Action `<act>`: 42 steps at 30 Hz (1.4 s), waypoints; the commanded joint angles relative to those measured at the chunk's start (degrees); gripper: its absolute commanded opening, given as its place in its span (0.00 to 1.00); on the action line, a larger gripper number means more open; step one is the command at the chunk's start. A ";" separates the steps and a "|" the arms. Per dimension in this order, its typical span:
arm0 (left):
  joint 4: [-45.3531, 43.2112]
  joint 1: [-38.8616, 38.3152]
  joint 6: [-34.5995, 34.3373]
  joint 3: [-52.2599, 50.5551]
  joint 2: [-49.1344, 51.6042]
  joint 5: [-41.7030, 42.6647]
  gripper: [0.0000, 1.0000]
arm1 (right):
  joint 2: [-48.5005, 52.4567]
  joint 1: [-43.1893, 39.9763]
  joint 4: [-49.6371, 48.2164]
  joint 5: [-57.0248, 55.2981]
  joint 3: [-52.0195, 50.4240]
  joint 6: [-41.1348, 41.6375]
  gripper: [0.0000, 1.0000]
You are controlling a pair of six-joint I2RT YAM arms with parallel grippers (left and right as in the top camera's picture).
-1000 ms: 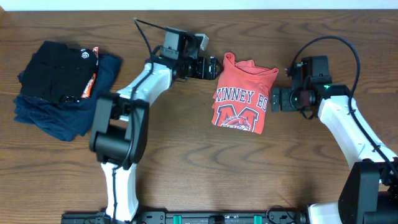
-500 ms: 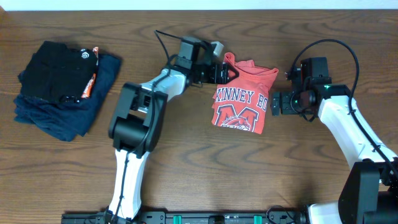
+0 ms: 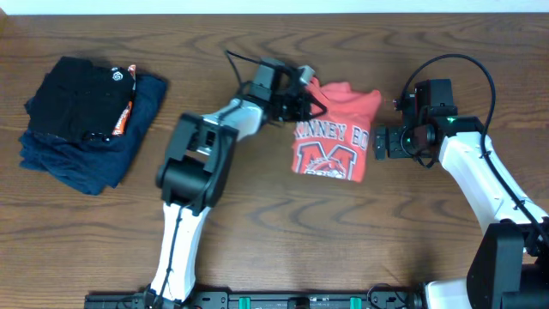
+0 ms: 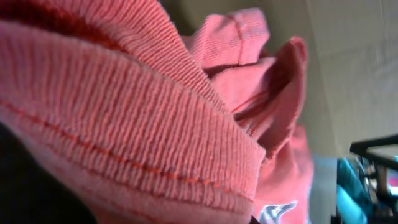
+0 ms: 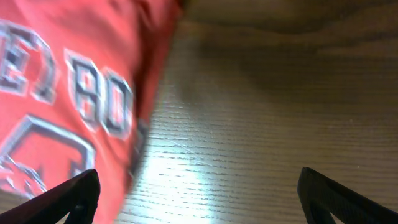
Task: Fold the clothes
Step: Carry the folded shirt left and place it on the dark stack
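— Where's the shirt?
— I see the coral-red T-shirt (image 3: 333, 142) lying folded right of centre on the wooden table (image 3: 257, 223), lettering up. My left gripper (image 3: 302, 97) is pinched on its ribbed collar (image 4: 155, 143) at the top-left corner.
— And the other arm?
— My right gripper (image 5: 199, 186) is spread wide just beside the shirt's right edge. The black garment (image 3: 77, 99) sits on the navy-blue garment (image 3: 86, 163), far left.

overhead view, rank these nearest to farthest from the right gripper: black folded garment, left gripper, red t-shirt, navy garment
From the right gripper:
1. red t-shirt, right beside it at mid-table.
2. left gripper, at the shirt's collar, on the shirt's other side.
3. black folded garment and navy garment, stacked at the opposite end of the table; too close to call.
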State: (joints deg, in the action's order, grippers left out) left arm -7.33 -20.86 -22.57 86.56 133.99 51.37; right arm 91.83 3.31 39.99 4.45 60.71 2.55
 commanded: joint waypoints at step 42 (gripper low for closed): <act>27.47 55.80 7.69 -0.09 -32.17 -36.04 0.98 | -0.85 -0.46 -0.07 -1.66 0.50 0.61 0.99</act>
State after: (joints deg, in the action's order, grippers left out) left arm 20.27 33.52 -15.57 86.56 102.04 15.86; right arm 91.83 3.31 39.86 3.11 60.71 2.55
